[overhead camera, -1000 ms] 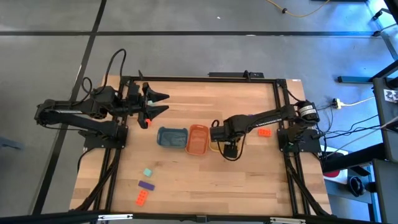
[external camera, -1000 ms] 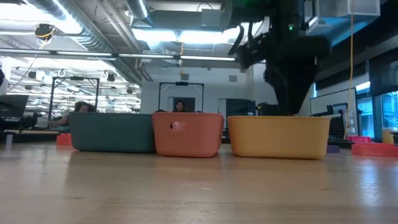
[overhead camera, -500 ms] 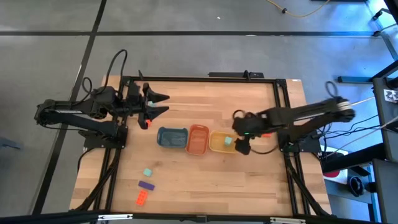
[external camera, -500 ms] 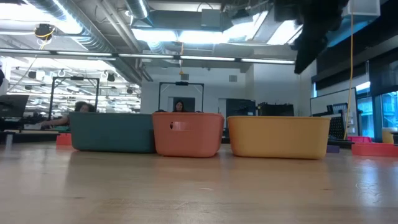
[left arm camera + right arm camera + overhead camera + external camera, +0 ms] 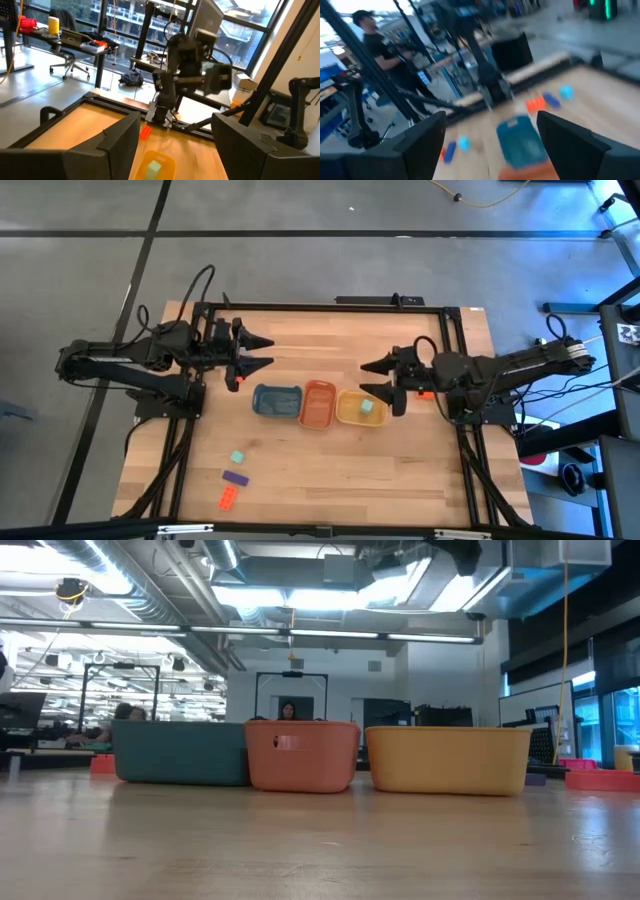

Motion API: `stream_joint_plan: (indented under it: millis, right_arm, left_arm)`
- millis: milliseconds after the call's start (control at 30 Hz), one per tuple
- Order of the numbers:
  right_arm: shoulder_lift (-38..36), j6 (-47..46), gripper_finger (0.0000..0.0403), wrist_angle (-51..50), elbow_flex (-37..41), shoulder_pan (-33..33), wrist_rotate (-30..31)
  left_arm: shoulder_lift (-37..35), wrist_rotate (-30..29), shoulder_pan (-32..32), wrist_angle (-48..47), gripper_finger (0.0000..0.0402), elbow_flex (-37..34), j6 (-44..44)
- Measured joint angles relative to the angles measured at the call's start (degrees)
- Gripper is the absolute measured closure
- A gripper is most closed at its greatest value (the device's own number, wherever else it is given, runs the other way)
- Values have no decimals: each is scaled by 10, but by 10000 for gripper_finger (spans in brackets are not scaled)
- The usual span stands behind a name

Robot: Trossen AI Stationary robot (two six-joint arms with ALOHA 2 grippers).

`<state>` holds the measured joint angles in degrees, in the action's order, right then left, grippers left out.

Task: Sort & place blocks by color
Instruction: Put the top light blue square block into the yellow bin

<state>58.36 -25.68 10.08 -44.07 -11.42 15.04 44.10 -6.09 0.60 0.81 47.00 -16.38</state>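
Observation:
A mint green block (image 5: 367, 407) lies in the yellow tray (image 5: 350, 416), seen also in the left wrist view as a mint block (image 5: 154, 167). On the table's near left lie a mint block (image 5: 238, 457), a purple block (image 5: 235, 477) and an orange-red block (image 5: 228, 499). Another orange-red block (image 5: 426, 391) lies by the right arm. My right gripper (image 5: 365, 377) is open, level, just right of the yellow tray and above the table. My left gripper (image 5: 272, 351) is open at the far left, beyond the blue tray (image 5: 277, 400).
The blue tray, the orange tray (image 5: 318, 403) and the yellow tray stand side by side in a row at mid-table. Bare wood stretches along the near side and the far middle. A black frame rims the table. People show in the room beyond.
My right gripper has risen from over the yellow tray and tipped from pointing down to level. The mint block that it hid now shows lying in the yellow tray.

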Motion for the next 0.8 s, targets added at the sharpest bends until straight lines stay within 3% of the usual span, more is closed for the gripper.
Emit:
stream_joint_plan:
  millis: [333, 500, 600, 800]
  right_arm:
    - [1, 20, 88, 9, 0, 0, 0]
    - [1, 11, 88, 9, 0, 0, 0]
    - [1, 4, 88, 9, 0, 0, 0]
    - [2, 3, 88, 8, 0, 0, 0]
  left_arm:
    - [0, -13, 0, -4, 164, 0, -2]
    - [5, -98, 9, -25, 164, 0, -95]
    - [21, -150, 59, -88, 164, 6, -154]
    - [83, -163, 242, -356, 164, 42, -225]
